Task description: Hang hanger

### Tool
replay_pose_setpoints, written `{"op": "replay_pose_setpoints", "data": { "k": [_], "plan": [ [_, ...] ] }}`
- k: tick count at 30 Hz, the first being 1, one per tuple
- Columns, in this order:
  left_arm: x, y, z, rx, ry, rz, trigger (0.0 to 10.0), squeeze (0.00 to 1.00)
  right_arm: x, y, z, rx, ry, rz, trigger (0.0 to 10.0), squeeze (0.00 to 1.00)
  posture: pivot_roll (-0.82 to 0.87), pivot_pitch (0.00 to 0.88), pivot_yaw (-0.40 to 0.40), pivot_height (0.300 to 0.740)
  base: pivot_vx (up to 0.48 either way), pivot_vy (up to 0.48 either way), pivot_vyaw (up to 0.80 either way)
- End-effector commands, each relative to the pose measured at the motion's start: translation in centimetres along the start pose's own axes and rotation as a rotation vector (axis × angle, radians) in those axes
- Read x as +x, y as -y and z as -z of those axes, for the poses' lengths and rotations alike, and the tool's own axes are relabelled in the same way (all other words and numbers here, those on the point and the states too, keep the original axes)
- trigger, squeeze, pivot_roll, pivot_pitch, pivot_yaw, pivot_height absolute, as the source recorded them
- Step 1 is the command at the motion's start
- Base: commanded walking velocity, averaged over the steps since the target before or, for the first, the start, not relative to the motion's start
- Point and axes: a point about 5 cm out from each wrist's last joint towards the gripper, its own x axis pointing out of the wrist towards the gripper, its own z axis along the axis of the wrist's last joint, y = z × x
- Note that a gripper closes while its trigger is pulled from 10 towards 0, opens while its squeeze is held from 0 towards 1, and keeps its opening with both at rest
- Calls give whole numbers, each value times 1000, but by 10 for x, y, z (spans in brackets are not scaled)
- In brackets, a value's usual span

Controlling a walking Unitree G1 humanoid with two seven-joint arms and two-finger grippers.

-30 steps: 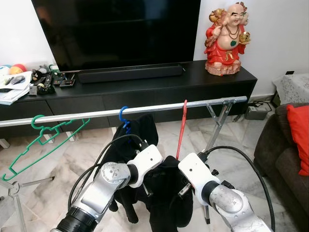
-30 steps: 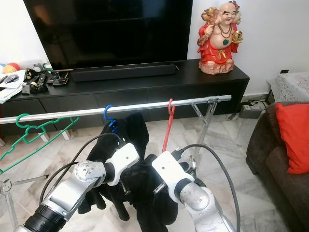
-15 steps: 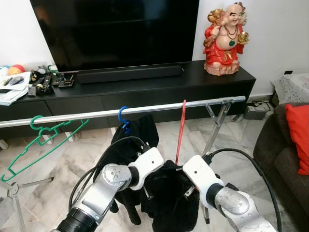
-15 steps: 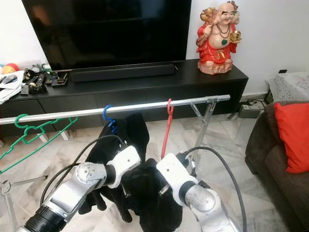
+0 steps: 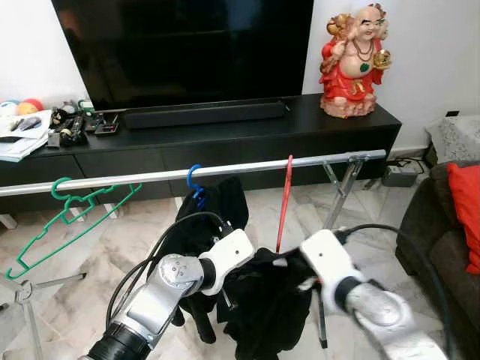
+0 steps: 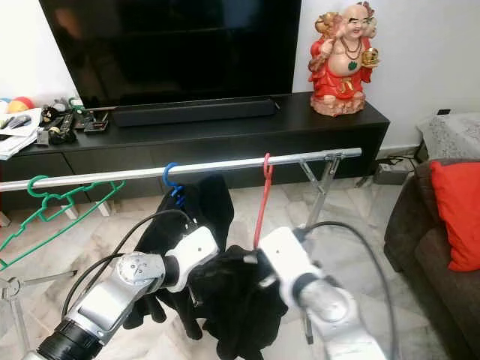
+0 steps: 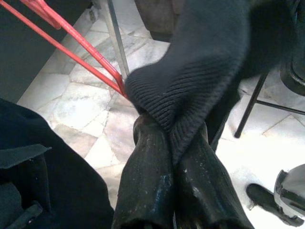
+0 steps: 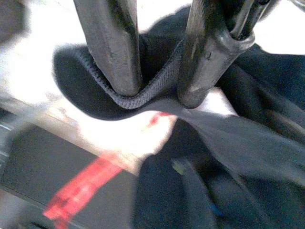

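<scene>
A red hanger point(image 5: 283, 201) hangs by its hook from the silver rail point(image 5: 135, 178), and a black knit garment point(image 5: 264, 300) is bunched at its lower end. My left gripper point(image 7: 172, 139) is shut on a ribbed edge of that garment, right beside the red hanger's arms point(image 7: 81, 53). My right gripper point(image 8: 157, 95) is blurred; its fingers point(image 8: 112, 45) stand apart with the garment's hem stretched across their tips. Both white wrists point(image 5: 234, 253) sit low under the rail on either side of the garment.
A blue hanger point(image 5: 194, 182) carrying another black garment point(image 5: 217, 206) and a bare green hanger point(image 5: 67, 217) share the rail. Behind stands a black TV console point(image 5: 247, 135) with a red statue point(image 5: 351, 64). A sofa with a red cushion point(image 5: 466, 210) is at the right.
My right arm has swung to the right, blurring, and pulled the garment's hem with it. The left gripper keeps its hold. The camera shifted slightly.
</scene>
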Motion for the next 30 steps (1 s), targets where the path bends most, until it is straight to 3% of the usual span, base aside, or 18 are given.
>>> {"op": "replay_pose_setpoints", "data": {
  "k": [1,6,15,18,19,22,27,30],
  "plan": [
    [-1,-1,-2,18,-9,-11,0,0,-2,-6,10,-18,-44,-25,10000,0,11,38,81,740,0,0,0],
    [-2,-4,0,23,-21,-26,0,0,-4,-7,24,-68,-97,-47,10000,0,12,38,81,740,0,0,0],
    [-2,-4,-2,25,-14,-28,0,0,0,-9,28,-36,-91,-43,10000,0,19,32,78,740,0,0,0],
    [-2,-4,-2,24,-13,-29,0,0,1,-9,22,-6,-39,-37,10000,0,19,31,78,740,0,0,0],
    [-2,-4,-2,24,-14,-27,0,0,0,-11,14,79,19,-54,10000,0,18,31,79,740,0,0,0],
    [-2,-4,-1,24,-16,-23,0,0,-3,-18,6,138,95,-113,10000,0,17,28,80,740,0,0,0],
    [2,-3,-5,22,-10,-15,0,0,-11,-37,11,193,119,-275,10000,0,15,26,81,740,0,0,0],
    [7,-5,-9,17,-5,-19,0,0,-11,-41,18,217,106,-295,10000,0,16,23,83,740,0,0,0]
  ]
}}
